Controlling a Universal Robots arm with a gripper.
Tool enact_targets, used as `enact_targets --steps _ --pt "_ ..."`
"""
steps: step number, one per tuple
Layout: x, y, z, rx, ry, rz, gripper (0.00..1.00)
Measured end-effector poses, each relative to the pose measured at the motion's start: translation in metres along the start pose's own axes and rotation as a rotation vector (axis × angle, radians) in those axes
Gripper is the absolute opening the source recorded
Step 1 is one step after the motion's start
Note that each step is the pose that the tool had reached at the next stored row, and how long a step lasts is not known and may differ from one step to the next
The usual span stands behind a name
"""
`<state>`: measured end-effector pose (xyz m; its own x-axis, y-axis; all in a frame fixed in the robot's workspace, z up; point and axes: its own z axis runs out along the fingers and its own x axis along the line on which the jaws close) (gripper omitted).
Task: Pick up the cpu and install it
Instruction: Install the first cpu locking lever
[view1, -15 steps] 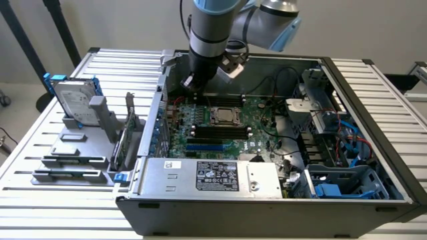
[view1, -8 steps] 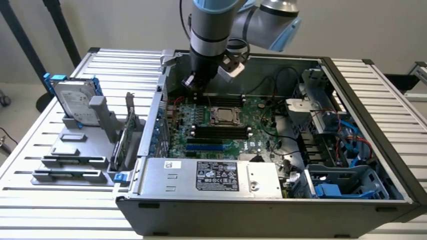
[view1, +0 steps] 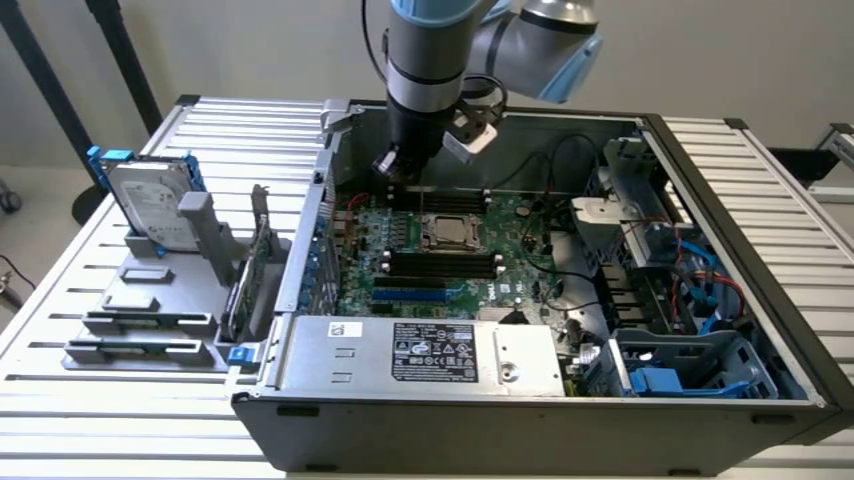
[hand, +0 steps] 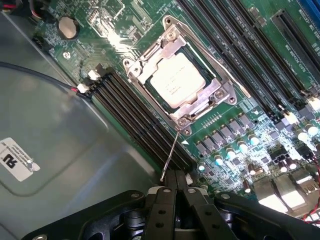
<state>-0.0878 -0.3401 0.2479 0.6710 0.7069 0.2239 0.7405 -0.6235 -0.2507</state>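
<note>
The cpu (hand: 177, 80), a small square chip with a matte silvery top, lies seated in the socket on the green motherboard (hand: 260, 100), framed by the metal retention bracket (hand: 220, 95). It shows again as cpu (view1: 450, 232) in the middle of the open computer case (view1: 534, 410). My gripper (hand: 175, 186) hovers just beside the socket, its two black fingers pressed together and holding nothing. The thin socket lever (hand: 171, 154) runs from the bracket toward the fingertips and ends right next to them. Seen from outside, the gripper (view1: 398, 168) hangs inside the case above the board's far edge.
Empty black memory slots lie beside the socket. A silver hard drive with blue bracket (view1: 147, 200) stands on a grey fixture (view1: 140, 300) at the exterior view's left. The power supply (view1: 414, 350) sits at the case front, with cables and a drive cage (view1: 681, 290) on the right.
</note>
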Motion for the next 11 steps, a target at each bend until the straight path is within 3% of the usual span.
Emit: enact_targets --steps 11 --pt "0.005 0.0068 0.002 -0.0313 0.0274 -0.007 0.11"
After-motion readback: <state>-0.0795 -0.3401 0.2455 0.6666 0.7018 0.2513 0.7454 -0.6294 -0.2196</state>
